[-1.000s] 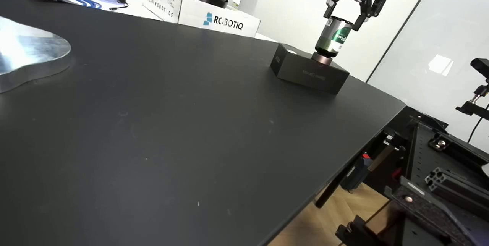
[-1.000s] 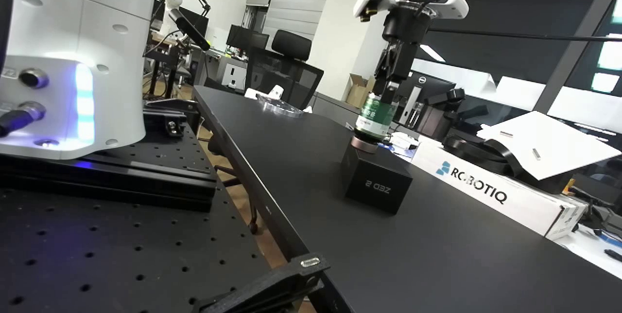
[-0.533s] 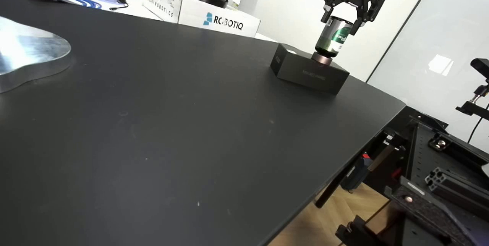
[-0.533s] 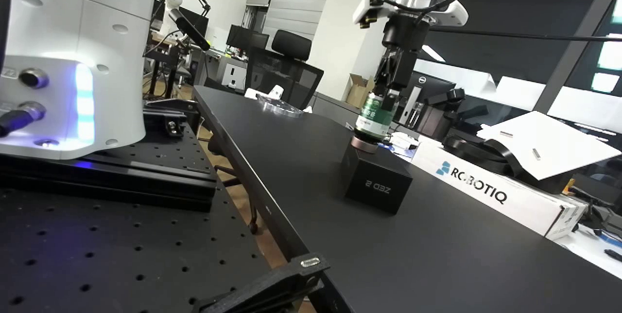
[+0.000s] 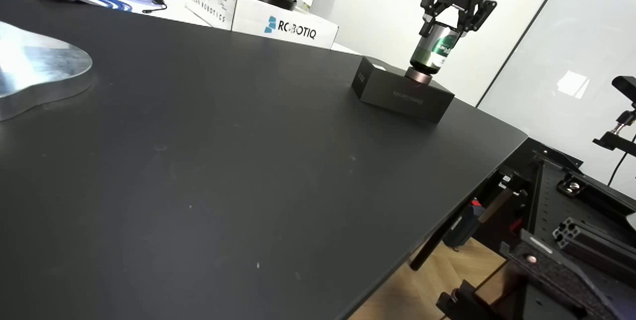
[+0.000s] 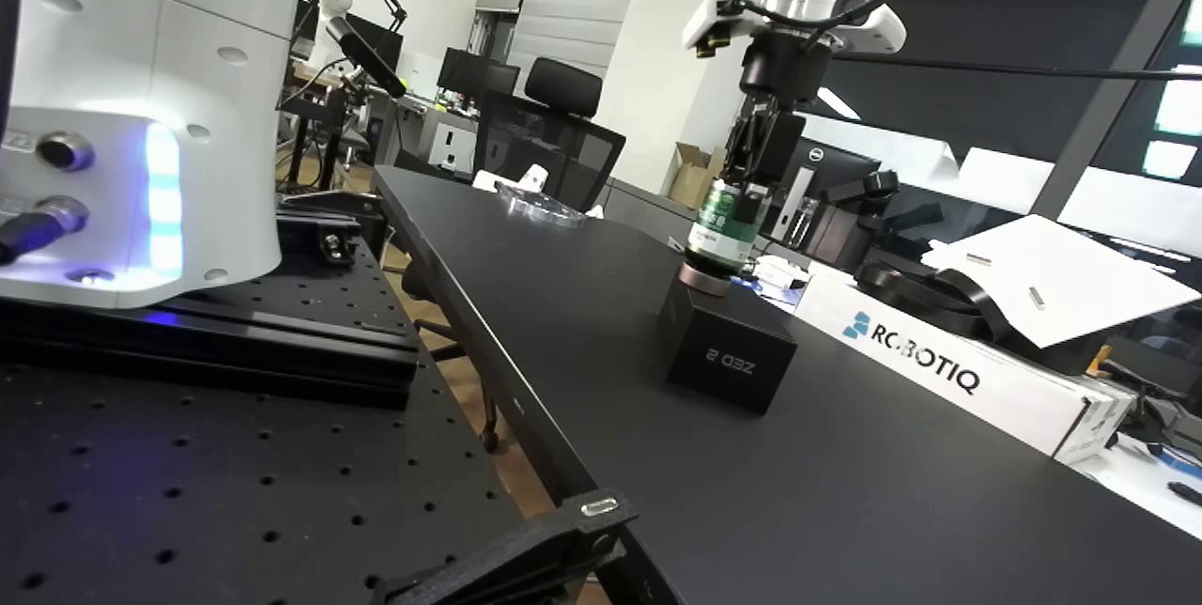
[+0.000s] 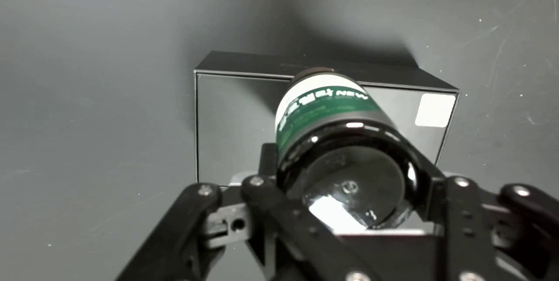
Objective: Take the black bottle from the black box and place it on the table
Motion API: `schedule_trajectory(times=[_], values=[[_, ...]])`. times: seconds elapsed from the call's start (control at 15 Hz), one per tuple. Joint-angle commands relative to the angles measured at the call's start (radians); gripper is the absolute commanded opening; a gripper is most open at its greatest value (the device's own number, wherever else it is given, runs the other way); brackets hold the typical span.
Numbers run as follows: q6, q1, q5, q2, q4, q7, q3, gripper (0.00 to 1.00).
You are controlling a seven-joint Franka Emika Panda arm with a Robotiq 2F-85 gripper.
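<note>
The black bottle [image 5: 434, 52], with its green and white label, stands upside down on its brownish cap atop the black box [image 5: 405, 94]. In an exterior view the bottle [image 6: 719, 234] rests near one end of the black box [image 6: 728, 356]. My gripper [image 7: 353, 180] is shut on the bottle's upper end, a finger on either side, and the bottle's round base faces the wrist camera. Part of the box's top [image 7: 231, 124] is hidden by bottle and gripper in the wrist view. The large black table [image 5: 223, 161] lies under the box.
A long white box with black lettering [image 6: 939, 356] lies along the table's far side, carrying black items. A shiny metal piece [image 5: 39, 69] sits at the table's other end. The robot's white base [image 6: 141, 69] stands beyond the table's straight edge, near a black bracket [image 6: 554, 539].
My gripper's fingers have come together from wide apart onto the bottle's sides, after a slight shift of the wrist. Bottle and black box stay where they were.
</note>
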Motion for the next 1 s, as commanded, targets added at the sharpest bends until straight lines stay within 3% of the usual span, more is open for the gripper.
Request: schedule_trajectory(times=[0.0, 0.47, 0.93], values=[[-0.013, 0.008, 0.014, -0.048, -0.005, -0.017, -0.004, 0.44], [-0.028, -0.005, 0.005, -0.150, -0.011, -0.044, 0.013, 0.44], [0.010, -0.090, -0.027, -0.057, 0.125, -0.026, -0.023, 0.44]])
